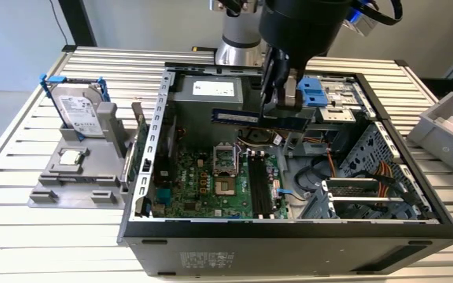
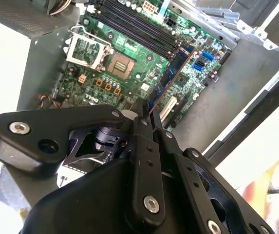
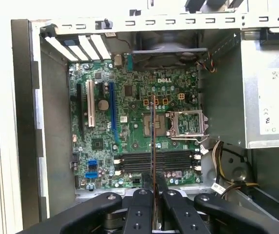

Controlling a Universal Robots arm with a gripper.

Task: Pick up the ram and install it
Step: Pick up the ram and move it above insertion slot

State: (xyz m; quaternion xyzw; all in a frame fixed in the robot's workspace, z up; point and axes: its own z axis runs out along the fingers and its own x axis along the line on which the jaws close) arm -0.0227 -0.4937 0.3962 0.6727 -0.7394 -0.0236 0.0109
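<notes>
Carrying step: gripper (image 1: 280, 112) clamped on the ram (image 1: 235, 118), hovering above the open case (image 1: 289, 229). In the exterior view, memory slots (image 1: 258, 183) lie at six o'clock, crosswise to it; seating likely demands a turn, then descent.

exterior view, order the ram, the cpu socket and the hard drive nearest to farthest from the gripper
1. ram, held in the gripper, over the open case.
2. cpu socket, down on the motherboard inside the case.
3. hard drive, outside the case, on the exterior view's left.
</notes>
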